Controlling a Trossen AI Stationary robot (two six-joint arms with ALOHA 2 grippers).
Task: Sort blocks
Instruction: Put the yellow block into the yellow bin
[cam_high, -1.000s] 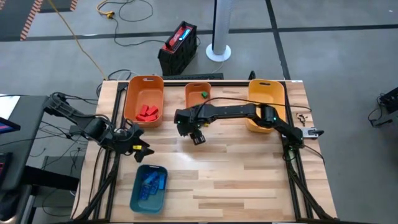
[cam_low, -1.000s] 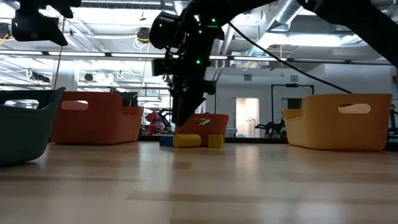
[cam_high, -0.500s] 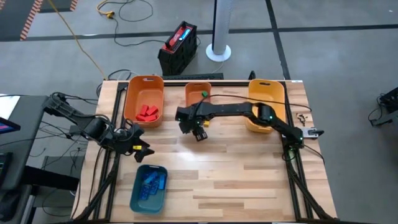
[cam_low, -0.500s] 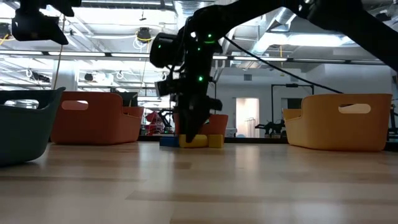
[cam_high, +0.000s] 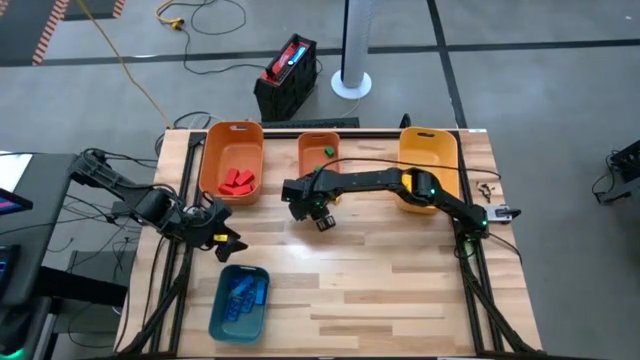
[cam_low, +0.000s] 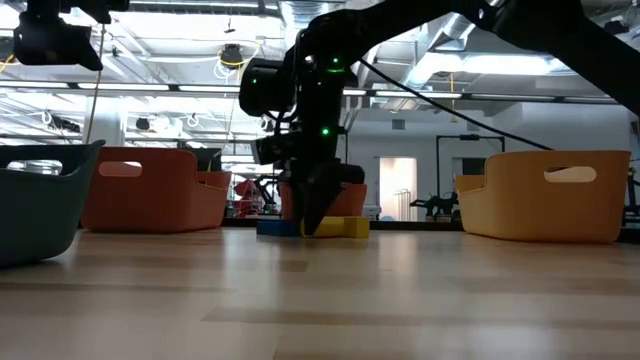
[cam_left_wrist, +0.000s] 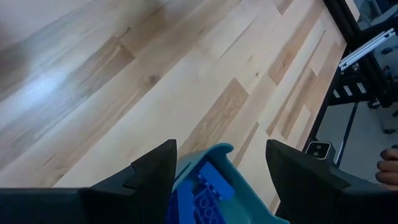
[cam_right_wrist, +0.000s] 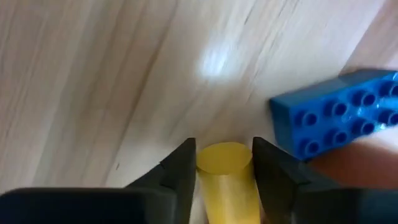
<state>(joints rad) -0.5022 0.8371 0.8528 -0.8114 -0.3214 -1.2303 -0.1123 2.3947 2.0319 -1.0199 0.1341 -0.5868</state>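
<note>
While the right gripper (cam_right_wrist: 224, 180) is down at the desk (cam_high: 380, 270) just in front of the small orange bin (cam_high: 318, 152), its two dark fingers stand on either side of a yellow block (cam_right_wrist: 227, 171) and look to be touching its flanks; whether they already squeeze it cannot be told for certain. The block shows a rounded, smooth yellow end between the pads, which suggests hard moulded plastic: light, stiff, unlikely to deform or break, but glossy enough to slip if pinched off-centre. Holding it across the flat sides, near its middle, seems the safest grip. Just beside it lies a blue block (cam_right_wrist: 336, 121), a studded rectangular brick with crisp edges, close enough that it could be nudged when the yellow one is lifted. In the low view another yellow block (cam_low: 352, 227) sits on the desk right next to the gripper.

Farther out, the larger orange bin (cam_high: 231, 160) holds red blocks (cam_high: 238, 180), a green block (cam_high: 328, 152) lies in the small orange bin, and the yellow bin (cam_high: 428, 150) stands at the far right. The bins are smooth, thin-walled plastic with rounded corners; the desk is pale, varnished wood strips.

The left gripper (cam_left_wrist: 217, 163) waits with its fingers apart at the left edge, above the teal bin (cam_high: 240, 302) of blue blocks (cam_high: 243, 291).
</note>
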